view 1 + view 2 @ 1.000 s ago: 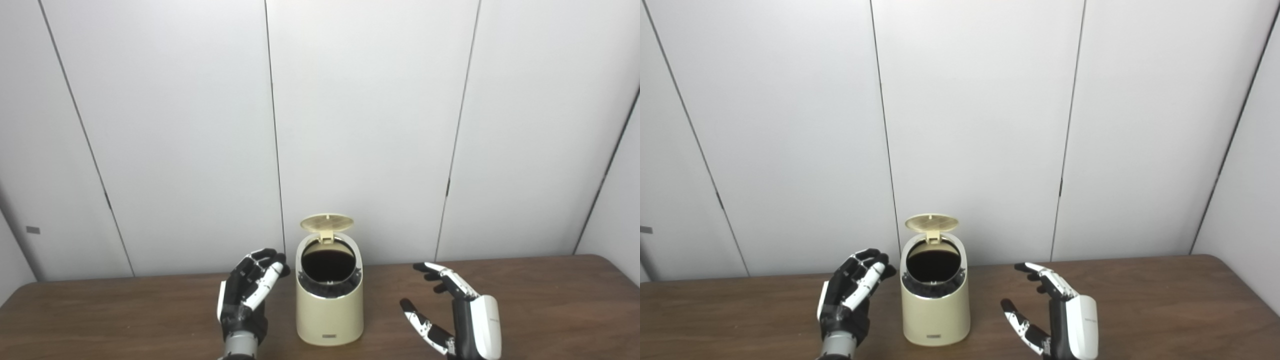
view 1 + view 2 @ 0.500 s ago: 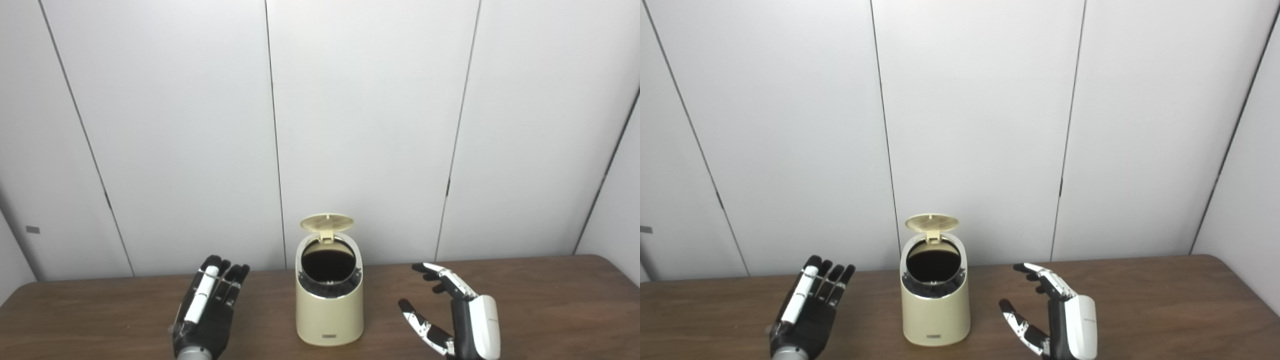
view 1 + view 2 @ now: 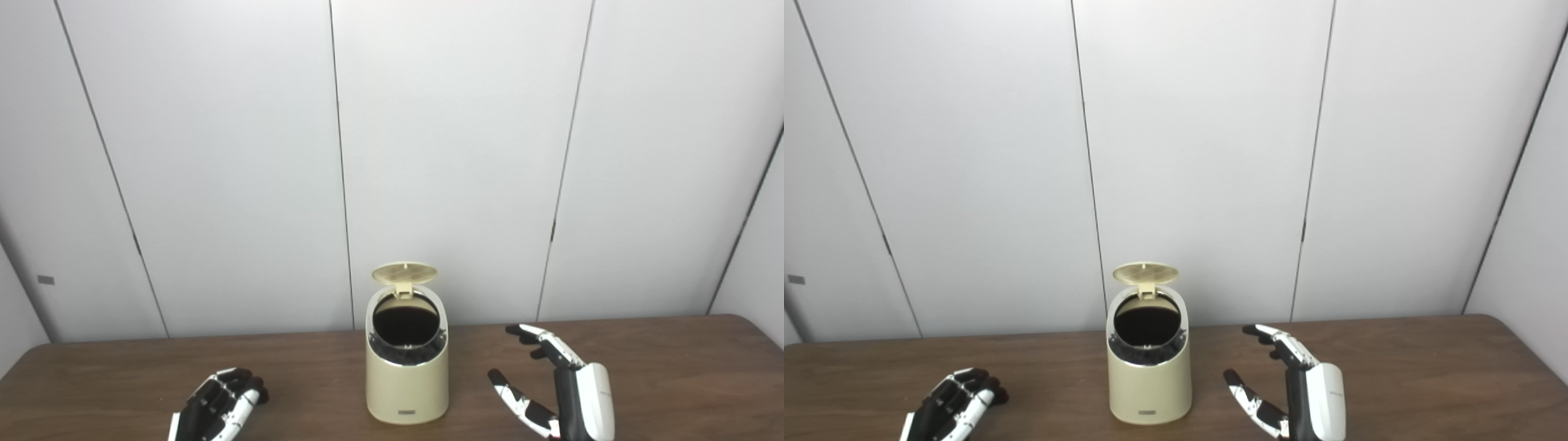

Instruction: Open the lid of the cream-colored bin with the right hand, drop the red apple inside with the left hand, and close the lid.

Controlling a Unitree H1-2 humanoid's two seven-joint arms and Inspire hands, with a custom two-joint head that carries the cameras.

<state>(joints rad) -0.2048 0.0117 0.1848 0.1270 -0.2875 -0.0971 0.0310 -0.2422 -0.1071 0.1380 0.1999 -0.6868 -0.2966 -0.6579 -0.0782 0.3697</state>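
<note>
The cream-colored bin (image 3: 407, 380) stands on the brown table (image 3: 674, 367) near its middle, with its round lid (image 3: 404, 273) swung up and back. The inside of the bin looks dark, and no red apple shows anywhere. My left hand (image 3: 217, 410) is low at the bottom edge, well left of the bin, fingers curled together and holding nothing. My right hand (image 3: 560, 392) hovers to the right of the bin, palm facing it, fingers and thumb spread wide, touching nothing.
White wall panels (image 3: 453, 153) rise just behind the table's far edge. The table's right end curves away at the far right (image 3: 759, 331).
My left hand has drawn back from beside the bin's opening, moving left and down toward the bottom edge. The right hand and the bin stay put. The camera shifted slightly.
</note>
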